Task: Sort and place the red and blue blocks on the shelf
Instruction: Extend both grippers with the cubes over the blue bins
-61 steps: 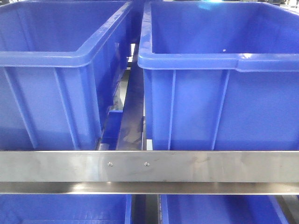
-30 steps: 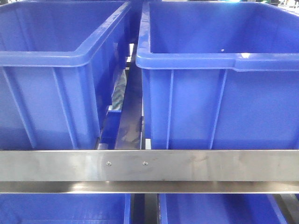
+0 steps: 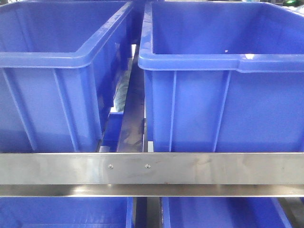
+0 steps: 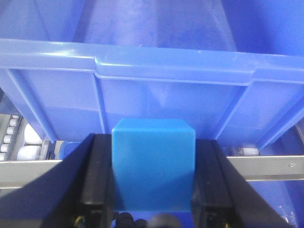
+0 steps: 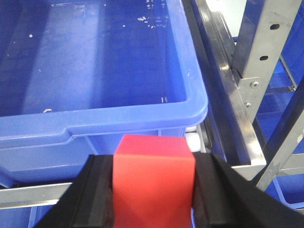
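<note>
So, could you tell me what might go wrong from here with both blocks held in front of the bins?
The blue block in the left gripper sits below the bin rim, so pushing forward could strike the wall. The red block in the right gripper is near the steel upright; drifting sideways could clip it.

Even bright light, soft focus, glare on the steel rail (image 3: 199, 168).

open bins (image 3: 223, 38) above, rail (image 3: 190, 168) barring front.
</note>
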Action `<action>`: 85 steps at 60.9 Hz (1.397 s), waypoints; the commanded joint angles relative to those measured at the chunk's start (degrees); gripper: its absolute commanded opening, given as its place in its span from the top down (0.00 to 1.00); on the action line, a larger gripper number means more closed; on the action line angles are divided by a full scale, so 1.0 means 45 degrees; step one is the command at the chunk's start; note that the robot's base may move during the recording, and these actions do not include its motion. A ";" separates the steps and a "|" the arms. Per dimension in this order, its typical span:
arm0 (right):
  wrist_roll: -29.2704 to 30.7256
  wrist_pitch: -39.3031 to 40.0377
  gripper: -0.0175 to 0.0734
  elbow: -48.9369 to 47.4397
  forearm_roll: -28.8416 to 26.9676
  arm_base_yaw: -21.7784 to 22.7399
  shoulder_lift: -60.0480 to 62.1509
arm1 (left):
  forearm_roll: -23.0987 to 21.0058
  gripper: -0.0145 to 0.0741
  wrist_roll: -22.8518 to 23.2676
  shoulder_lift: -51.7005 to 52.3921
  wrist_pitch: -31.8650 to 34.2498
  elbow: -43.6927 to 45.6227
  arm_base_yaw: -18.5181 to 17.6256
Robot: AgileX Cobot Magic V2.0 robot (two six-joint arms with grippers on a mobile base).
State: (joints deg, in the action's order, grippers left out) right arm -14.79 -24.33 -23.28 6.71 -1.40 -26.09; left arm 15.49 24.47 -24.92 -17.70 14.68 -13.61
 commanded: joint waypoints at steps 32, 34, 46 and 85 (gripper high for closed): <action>0.0026 0.1041 0.75 -0.0366 0.0066 0.0090 -0.0042 | 0.0083 0.69 0.0095 -0.0053 0.1066 0.0412 -0.0007; 0.0026 0.1041 0.75 -0.0366 0.0066 0.0090 -0.0042 | 0.0083 0.69 0.0095 -0.0053 0.1066 0.0412 -0.0007; 0.0026 0.1041 0.75 -0.0366 0.0066 0.0090 -0.0042 | 0.0083 0.69 0.0095 -0.0053 0.1066 0.0412 -0.0007; 0.0026 0.1106 0.75 -0.0366 0.0066 0.0090 -0.0042 | 0.0060 0.69 0.0095 -0.0053 0.1161 0.0412 -0.0007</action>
State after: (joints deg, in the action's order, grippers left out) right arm -14.79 -24.33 -23.28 6.71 -1.40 -26.09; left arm 15.49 24.47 -24.92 -17.70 14.68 -13.61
